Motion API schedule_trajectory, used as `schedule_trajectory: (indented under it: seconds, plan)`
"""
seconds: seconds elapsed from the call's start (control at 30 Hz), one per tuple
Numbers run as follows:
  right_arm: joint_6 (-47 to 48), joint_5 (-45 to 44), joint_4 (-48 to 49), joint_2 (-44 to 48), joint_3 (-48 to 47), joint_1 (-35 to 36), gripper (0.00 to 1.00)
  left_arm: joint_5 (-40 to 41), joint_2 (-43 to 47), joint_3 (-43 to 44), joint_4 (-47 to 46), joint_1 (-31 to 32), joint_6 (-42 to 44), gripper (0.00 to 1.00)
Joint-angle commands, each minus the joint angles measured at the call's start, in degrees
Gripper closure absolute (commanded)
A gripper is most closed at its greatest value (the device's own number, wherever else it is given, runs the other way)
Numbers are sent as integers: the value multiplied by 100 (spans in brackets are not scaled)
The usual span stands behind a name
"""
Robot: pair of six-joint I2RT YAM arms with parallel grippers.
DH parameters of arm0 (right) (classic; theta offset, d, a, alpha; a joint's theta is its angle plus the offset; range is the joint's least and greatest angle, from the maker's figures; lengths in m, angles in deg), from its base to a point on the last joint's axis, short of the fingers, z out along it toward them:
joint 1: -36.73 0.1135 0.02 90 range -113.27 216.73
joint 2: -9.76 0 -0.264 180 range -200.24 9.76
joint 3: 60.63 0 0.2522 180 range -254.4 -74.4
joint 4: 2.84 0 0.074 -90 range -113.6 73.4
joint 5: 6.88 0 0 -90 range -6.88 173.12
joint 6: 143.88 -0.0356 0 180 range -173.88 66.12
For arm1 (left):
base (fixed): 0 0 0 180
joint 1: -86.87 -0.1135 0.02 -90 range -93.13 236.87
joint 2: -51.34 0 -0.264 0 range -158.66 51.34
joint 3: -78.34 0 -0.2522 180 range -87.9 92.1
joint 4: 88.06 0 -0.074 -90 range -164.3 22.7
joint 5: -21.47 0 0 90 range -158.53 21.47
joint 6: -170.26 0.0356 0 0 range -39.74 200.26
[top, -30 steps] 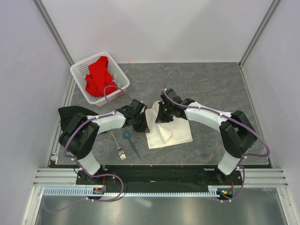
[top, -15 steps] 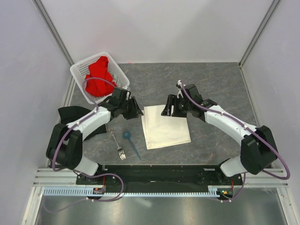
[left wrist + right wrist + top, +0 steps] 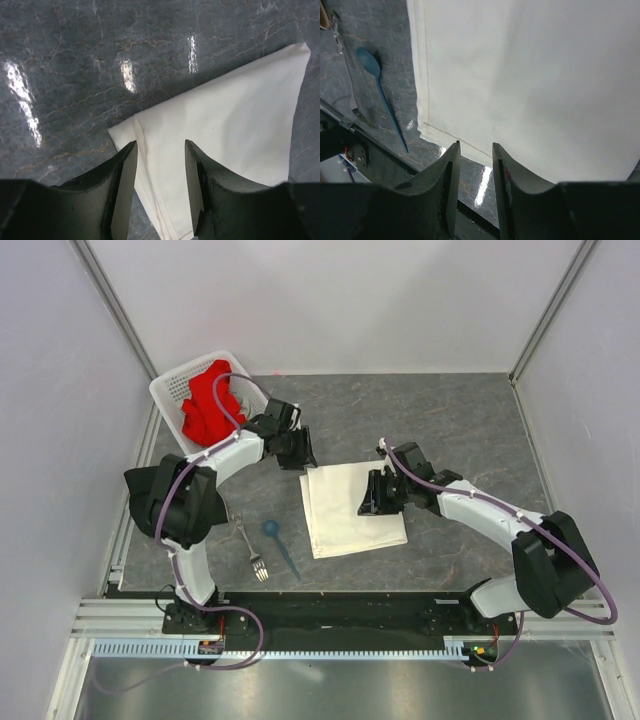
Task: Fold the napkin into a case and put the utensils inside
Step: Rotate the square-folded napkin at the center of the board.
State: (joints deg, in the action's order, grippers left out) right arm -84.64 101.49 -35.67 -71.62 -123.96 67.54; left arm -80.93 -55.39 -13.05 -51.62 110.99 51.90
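Napkin (image 3: 345,515): we see it flat and layered at mid-worktop (image 3: 470,420); its doubled edge on the left runs from far to near
Left pincer (image 3: 160,150): jaws apart and empty; poised at the napkin's far-left corner
Right pincer (image 3: 476,150): jaws slightly apart, gripping nothing; above the napkin's right part
Fork (image 3: 250,548) and spoon (image 3: 278,542): side by side just left of the napkin, away from both pincers; long axes run roughly far to near; fork tines nearest us, spoon bowl farthest
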Motion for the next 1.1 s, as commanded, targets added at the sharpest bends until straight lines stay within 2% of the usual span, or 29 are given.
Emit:
schedule_trajectory:
  seconds: [0.0, 0.13, 0.23, 0.33, 0.4, 0.5, 0.53, 0.67, 0.73, 0.83, 0.87, 0.93, 1.0, 1.07]
  plan:
    - [-44, 53, 307, 18, 394, 39, 63, -157, -496, 582, 500, -4, 524, 49]
    - [-105, -105, 439, -79, 614, 39, 76, -70, -787, 820, 641, -4, 638, 48]
    - [-158, -517, 457, -237, 816, -31, 81, 10, -927, 944, 703, -30, 718, 48]
    - [-176, -965, 457, -448, 974, -329, 87, -139, -1068, 1014, 712, -56, 770, 48]
    - [-97, -1203, 448, -641, 975, -715, 87, -349, -1112, 971, 721, -56, 727, 51]
    - [289, -1748, 290, -1115, 537, -1006, 87, -709, -973, 656, 546, -39, 455, 54]
    - [508, -1967, 212, -1395, 126, -1033, 88, -789, -867, 480, 432, -30, 263, 54]
    - [1106, -2540, -61, -2161, -1228, -1050, 88, -991, -59, -1011, -262, 145, -336, 55]
    - [1256, -2567, -481, -2547, -2157, -1042, 86, -1018, 564, -1541, -639, 391, -643, 55]
    - [1398, -2479, -1010, -2515, -2864, -989, 81, -1045, 1432, -2377, -852, 532, -986, 53]
    - [1337, -2453, -1107, -2401, -2901, -972, 78, -1027, 1671, -2605, -835, 515, -1013, 52]
    - [1214, -2339, -1344, -1955, -2718, -936, 64, -861, 2146, -2660, -695, 489, -918, 48]
    - [890, -1980, -1397, -1593, -2202, -936, 49, -728, 2254, -2520, -326, 358, -847, 43]
    - [582, -1689, -1328, -1065, -1744, -936, 41, -763, 2210, -2310, -89, 243, -742, 39]
